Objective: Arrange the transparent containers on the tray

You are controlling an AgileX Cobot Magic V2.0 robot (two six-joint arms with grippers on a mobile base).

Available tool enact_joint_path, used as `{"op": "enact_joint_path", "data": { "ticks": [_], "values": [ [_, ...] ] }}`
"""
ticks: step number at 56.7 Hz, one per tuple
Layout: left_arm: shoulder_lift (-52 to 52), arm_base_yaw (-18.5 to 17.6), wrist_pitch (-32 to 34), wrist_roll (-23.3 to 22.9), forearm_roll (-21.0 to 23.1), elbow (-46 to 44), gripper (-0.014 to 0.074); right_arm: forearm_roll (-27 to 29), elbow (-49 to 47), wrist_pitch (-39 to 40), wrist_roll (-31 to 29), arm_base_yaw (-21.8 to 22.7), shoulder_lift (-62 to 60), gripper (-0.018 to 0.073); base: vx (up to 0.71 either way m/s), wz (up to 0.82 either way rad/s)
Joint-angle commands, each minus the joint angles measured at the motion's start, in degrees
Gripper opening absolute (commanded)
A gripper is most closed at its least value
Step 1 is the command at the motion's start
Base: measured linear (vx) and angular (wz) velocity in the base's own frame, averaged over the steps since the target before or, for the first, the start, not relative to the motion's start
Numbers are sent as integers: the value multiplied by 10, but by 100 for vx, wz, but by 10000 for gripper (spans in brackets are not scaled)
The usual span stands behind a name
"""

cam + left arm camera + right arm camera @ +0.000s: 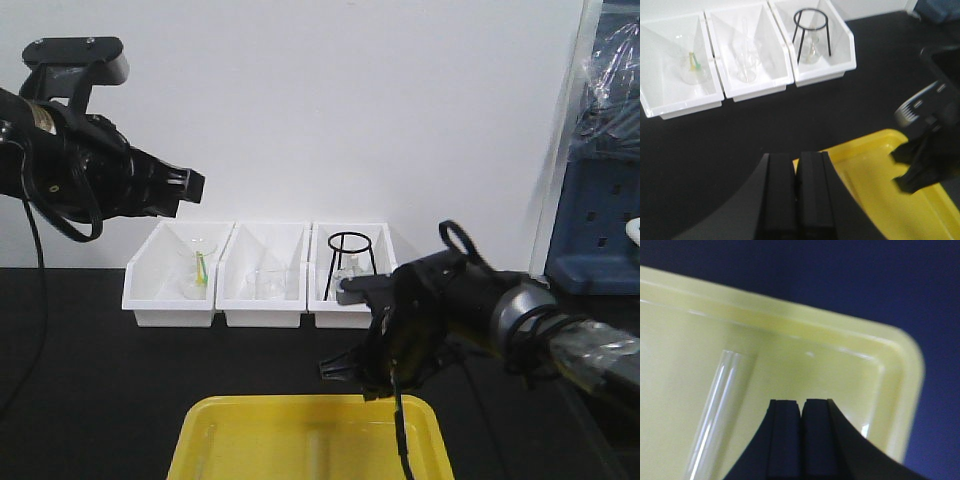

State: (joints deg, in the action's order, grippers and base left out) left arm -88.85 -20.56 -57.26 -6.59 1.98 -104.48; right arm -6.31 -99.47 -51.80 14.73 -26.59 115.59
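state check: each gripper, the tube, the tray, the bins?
left gripper: shut, empty, raised away from the tray.
right gripper: shut, empty, over the tray's corner.
test tube: lying flat in the tray, not held.
yellow tray: on the black table, holding the tube.
white bins: three side by side, glassware inside.
black ring stand: upright in one end bin.

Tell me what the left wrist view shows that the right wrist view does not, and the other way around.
Only the left wrist view shows the three white bins at the back of the black table, with a black wire stand in one of them, and the right arm above the tray. Only the right wrist view shows a close-up of a clear test tube lying inside the tray. Both show the yellow tray and a gripper with its jaws closed and empty: the left gripper and the right gripper.
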Motion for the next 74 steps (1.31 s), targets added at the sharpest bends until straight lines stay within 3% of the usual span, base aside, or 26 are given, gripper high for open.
{"op": "enact_joint_path", "data": {
  "ticks": [1,14,25,32,37,48,59,74],
  "values": [
    [26,0,22,24,21,-18,-9,-23,-16,13,-30,1,-87,-14,0,0],
    [88,0,79,101,103,71,-8,-17,-16,19,-84,1,-217,-13,0,0],
    [208,0,211,114,104,263,-8,-15,24,67,-112,1,-315,-13,0,0],
    [296,0,286,134,104,401,-8,-12,150,162,-118,1,-412,-13,0,0],
    [365,0,337,146,104,505,-8,-14,289,271,-118,1,-498,-13,0,0],
    [495,0,375,154,105,656,-8,-14,522,442,-117,1,-665,-13,0,0],
    [584,0,392,154,105,730,-8,-14,650,533,-117,1,-758,-13,0,0],
    [595,0,390,154,105,736,-8,-14,671,549,-117,1,-767,-13,0,0]
  ]
}}
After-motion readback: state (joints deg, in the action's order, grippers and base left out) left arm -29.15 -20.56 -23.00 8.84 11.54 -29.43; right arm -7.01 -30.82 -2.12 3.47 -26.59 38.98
